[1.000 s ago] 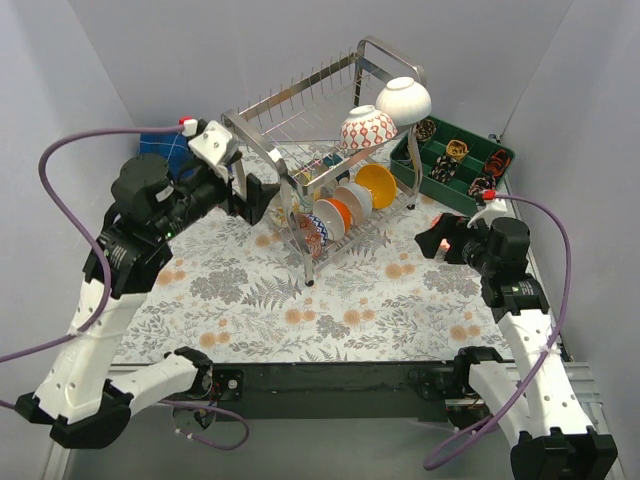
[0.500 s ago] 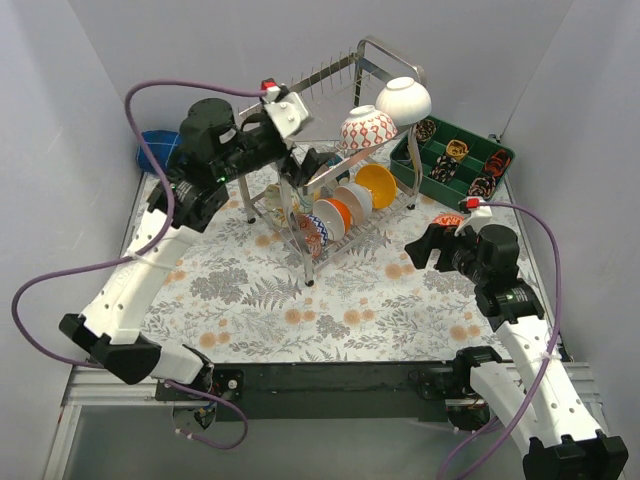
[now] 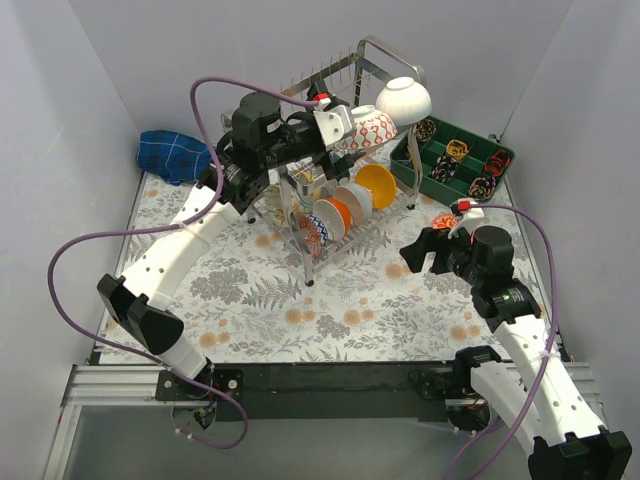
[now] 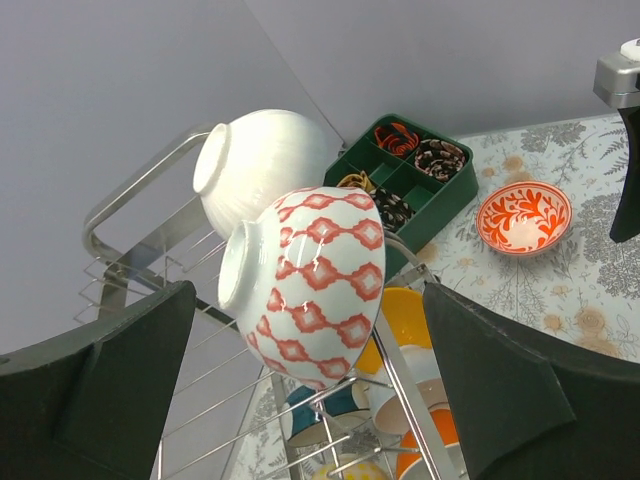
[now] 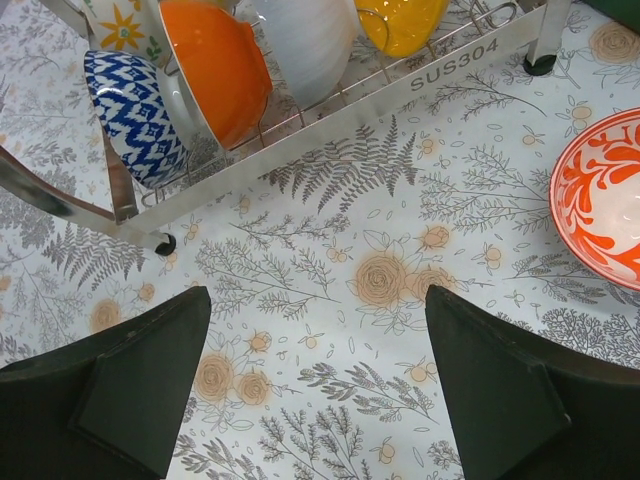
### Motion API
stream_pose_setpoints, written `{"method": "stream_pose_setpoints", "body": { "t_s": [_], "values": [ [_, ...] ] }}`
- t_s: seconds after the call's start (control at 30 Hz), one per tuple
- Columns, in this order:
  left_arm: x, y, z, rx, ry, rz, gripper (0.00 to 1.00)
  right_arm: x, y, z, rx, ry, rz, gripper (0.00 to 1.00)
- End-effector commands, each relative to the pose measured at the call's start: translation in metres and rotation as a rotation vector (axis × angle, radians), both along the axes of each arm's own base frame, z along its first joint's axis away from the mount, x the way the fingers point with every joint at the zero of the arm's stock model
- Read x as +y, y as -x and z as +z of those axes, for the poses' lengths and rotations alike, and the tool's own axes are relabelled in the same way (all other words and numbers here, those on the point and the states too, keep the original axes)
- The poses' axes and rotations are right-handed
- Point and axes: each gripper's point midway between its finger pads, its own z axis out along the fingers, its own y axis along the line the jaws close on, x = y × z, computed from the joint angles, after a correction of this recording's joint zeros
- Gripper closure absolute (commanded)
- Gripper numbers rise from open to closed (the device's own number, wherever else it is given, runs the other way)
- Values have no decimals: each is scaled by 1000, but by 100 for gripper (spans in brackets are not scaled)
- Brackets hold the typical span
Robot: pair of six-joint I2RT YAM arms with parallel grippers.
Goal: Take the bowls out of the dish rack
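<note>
Two grippers, both spread wide and empty. Nearest the table's front edge: right gripper (image 5: 318, 295) above bare mat (image 5: 330, 400), short of the rack (image 5: 430, 85). Orange-red bowl (image 5: 605, 195) on the mat beyond its right finger. Blue bowl (image 5: 130, 115) and orange bowl (image 5: 215, 70) on edge in the lower tier. Farther back, at the upper tier: left gripper (image 4: 305, 290), patterned bowl (image 4: 320, 270) centred between the jaws, touching neither. White bowl (image 4: 265, 165) just behind.
</note>
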Motion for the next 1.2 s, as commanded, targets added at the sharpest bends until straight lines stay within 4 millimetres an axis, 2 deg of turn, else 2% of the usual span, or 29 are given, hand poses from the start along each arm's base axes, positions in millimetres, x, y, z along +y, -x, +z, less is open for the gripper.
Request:
{"method": "stream_pose_setpoints", "body": {
  "t_s": [0.0,0.5,0.7,0.93,1.17],
  "values": [
    [-8,2,17,-54,21,-43,2,8,-3,9,-59,2,44,4],
    [-24,-33,7,-22,43,11,2,13,-2,6,-54,20,78,5],
    [-29,-32,1,20,47,-7,2,14,-2,5,-50,20,82,7],
    [-35,-39,-14,74,23,-7,2,15,-2,4,-47,19,88,7],
    [-37,-33,-19,89,6,-40,2,16,-2,1,-39,21,90,8]
  ]
}}
